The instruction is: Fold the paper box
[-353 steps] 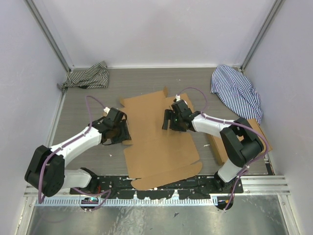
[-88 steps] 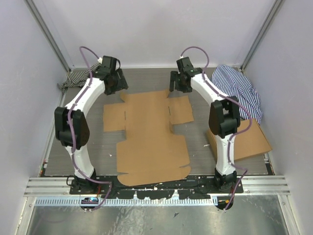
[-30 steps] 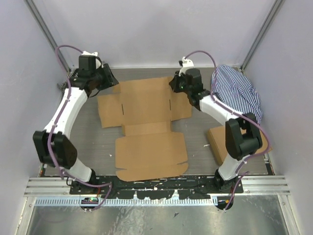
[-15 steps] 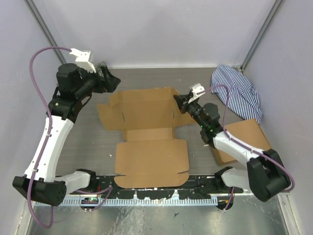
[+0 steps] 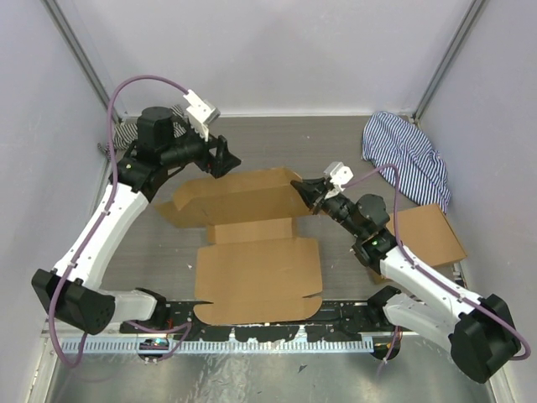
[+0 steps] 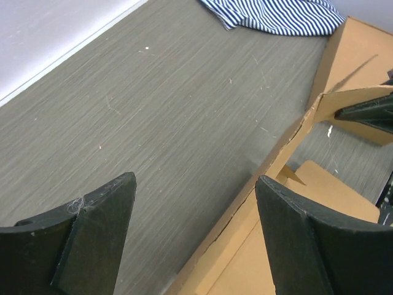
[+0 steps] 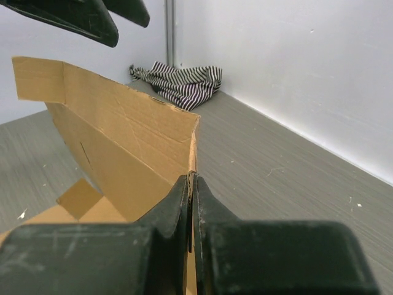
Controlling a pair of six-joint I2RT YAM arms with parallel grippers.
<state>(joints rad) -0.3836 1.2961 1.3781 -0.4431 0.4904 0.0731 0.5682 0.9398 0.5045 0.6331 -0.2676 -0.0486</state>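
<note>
A grey wood-grain table (image 5: 277, 138) inside pale walls carries the paper box (image 5: 256, 269), a large die-cut sheet of plain brown cardboard with side flaps and slits; it lies at the middle of the table, its near panels flat and reaching toward the arm bases, its far panel (image 7: 123, 141) tilted up off the surface as a long wall. The white-and-black left arm (image 5: 109, 218) arches up from the near left corner and over the far left of the sheet; the right arm (image 5: 419, 277) stretches low from the near right toward the sheet's right end. A crumpled blue-and-white striped cloth (image 5: 407, 159) sits in the far right corner, well apart from the sheet; a second brown cardboard box (image 5: 428, 235), smaller and flat, lies near the right wall just beside the right arm; a black-and-white striped cloth (image 5: 124, 133) is bunched in the far left corner, partly hidden behind the left arm. The right gripper (image 7: 190, 184) has its black fingers pressed together on the right-hand end of the lifted panel, pinching the cardboard edge between them; the left gripper (image 6: 195, 184) hangs above the far edge of that panel with its fingers spread wide, nothing between them.
</note>
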